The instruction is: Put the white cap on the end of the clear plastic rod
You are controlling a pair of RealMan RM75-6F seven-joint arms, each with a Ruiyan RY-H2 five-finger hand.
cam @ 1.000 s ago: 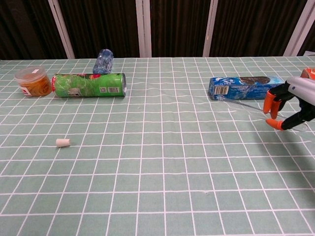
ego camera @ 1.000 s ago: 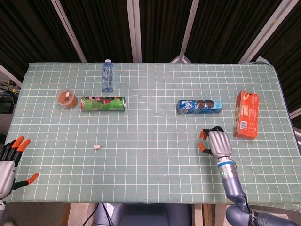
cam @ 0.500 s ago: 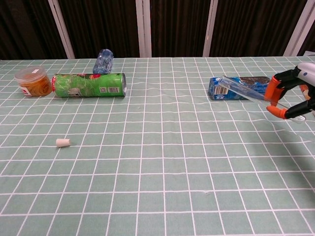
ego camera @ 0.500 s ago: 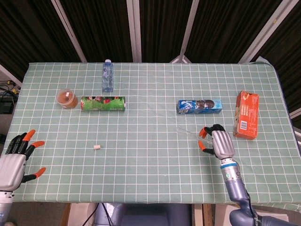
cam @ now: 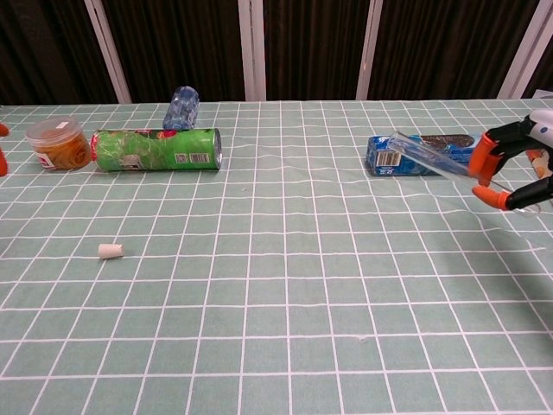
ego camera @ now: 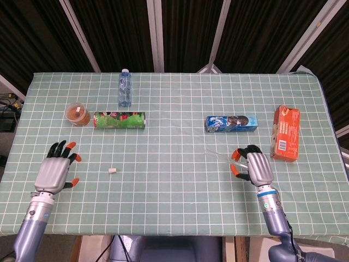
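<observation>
The white cap (ego camera: 113,170) (cam: 110,251) lies alone on the green checked cloth, left of centre and near the front. My left hand (ego camera: 54,172) hovers open to the left of it, fingers spread, well apart from it; the chest view catches only its orange fingertips (cam: 2,160) at the left edge. My right hand (ego camera: 255,166) (cam: 518,164) grips one end of the clear plastic rod (cam: 430,157) (ego camera: 222,157). The rod is off the table and slants up and to the left, its free end in front of the blue packet.
A green snack can (ego camera: 119,119) lies on its side beside a small jar (ego camera: 78,113), with a water bottle (ego camera: 125,88) behind them. The blue cookie packet (ego camera: 231,123) and an orange box (ego camera: 285,133) lie at the right, close to my right hand.
My left hand has come in from the table's front left corner toward the cap. My right hand has lifted the rod off the cloth and tilted it up.
</observation>
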